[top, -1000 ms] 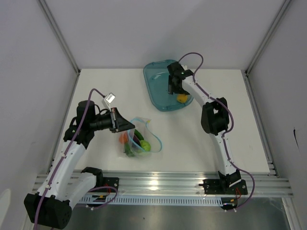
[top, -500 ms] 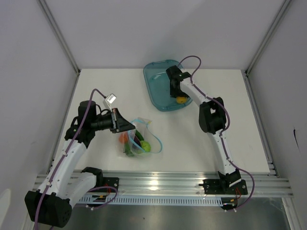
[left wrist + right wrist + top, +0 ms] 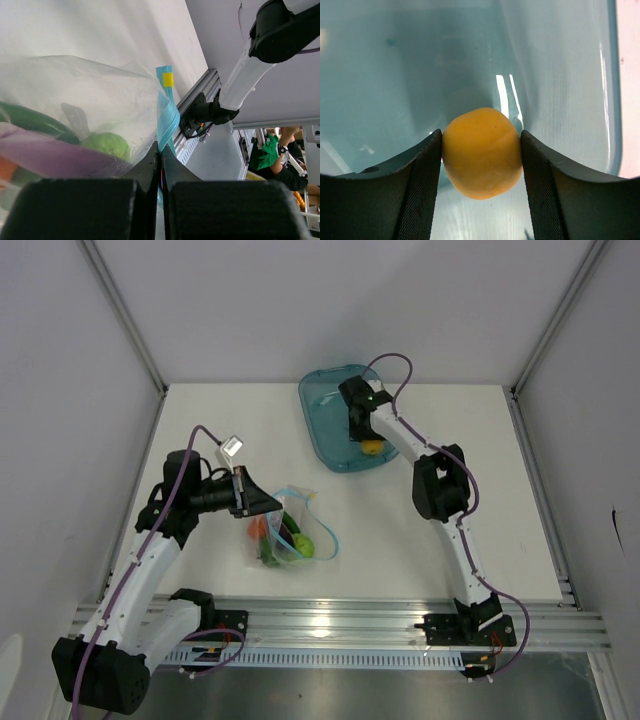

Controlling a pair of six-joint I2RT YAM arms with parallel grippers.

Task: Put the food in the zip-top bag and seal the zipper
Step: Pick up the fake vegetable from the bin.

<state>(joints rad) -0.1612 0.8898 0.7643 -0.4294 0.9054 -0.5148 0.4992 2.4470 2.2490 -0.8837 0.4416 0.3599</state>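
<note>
Just lowered into the far-edge tray (image 3: 325, 415), my right claw (image 3: 480, 139) grips the yellow ball (image 3: 481, 162), seemingly the last food for the zip-top bag (image 3: 308, 515).

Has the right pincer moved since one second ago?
Yes. The right pincer shifted slightly left across the teal translucent plastic tray, gripping the small yellow toy ball.

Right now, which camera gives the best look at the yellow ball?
Right wrist: the yellow ball fills the middle, touched by both fingers, in the teal tray. Top external shows a small, partly hidden spot; left wrist shows none.
</note>
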